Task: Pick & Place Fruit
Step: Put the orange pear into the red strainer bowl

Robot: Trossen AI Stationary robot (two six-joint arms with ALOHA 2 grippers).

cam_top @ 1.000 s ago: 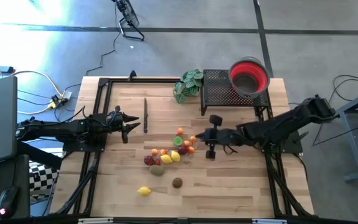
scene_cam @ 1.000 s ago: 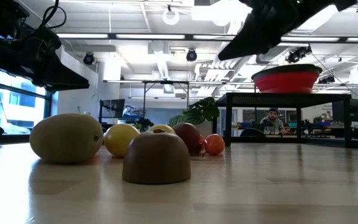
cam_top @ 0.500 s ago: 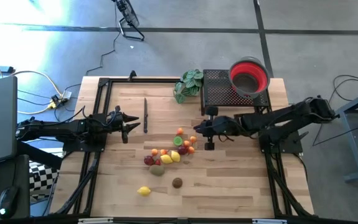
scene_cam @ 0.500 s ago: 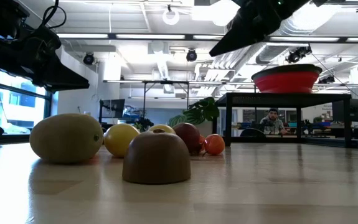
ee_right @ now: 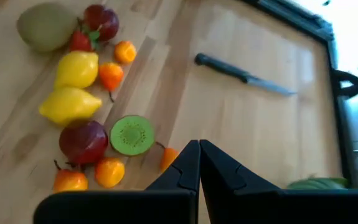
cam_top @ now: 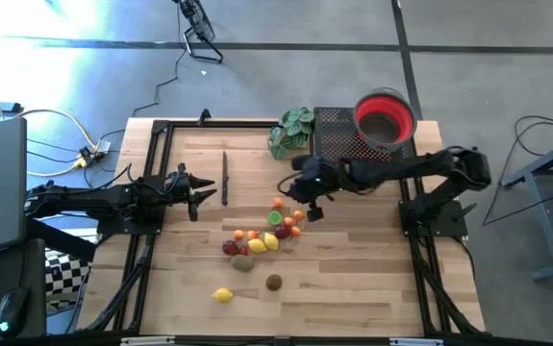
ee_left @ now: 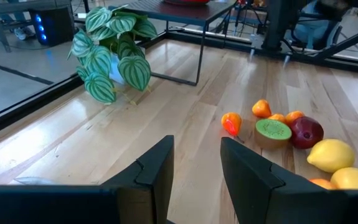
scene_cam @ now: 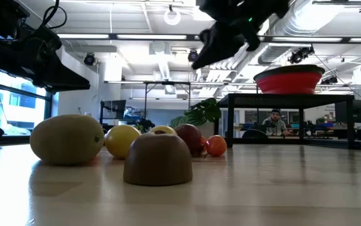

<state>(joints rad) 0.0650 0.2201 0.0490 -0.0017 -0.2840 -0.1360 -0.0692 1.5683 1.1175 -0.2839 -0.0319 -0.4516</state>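
Several small toy fruits (cam_top: 266, 231) lie in a loose cluster on the wooden table: lemons, red apples, small oranges, and a green kiwi half (ee_right: 132, 134) lying cut face up. A whole kiwi (scene_cam: 67, 139) and a brown fruit (scene_cam: 158, 159) sit nearest the low camera. One lemon (cam_top: 222, 295) lies apart, toward the near edge. My right gripper (cam_top: 284, 188) is shut and hovers above the far side of the cluster, just past a small orange fruit (cam_top: 277, 202). My left gripper (ee_left: 197, 163) is open and waits at the table's left, pointing at the cluster.
A red bowl (cam_top: 385, 117) sits on a black mesh stand (cam_top: 339, 139) at the far right. A green leafy plant (cam_top: 293, 130) stands beside the stand. A knife (cam_top: 225, 176) lies left of the fruits. A person sits in the room beyond the table (scene_cam: 274, 122).
My right gripper has swung from the right side of the fruit cluster toward the table's left and far edge, staying above the fruits with its fingers shut. The fruits have not moved.
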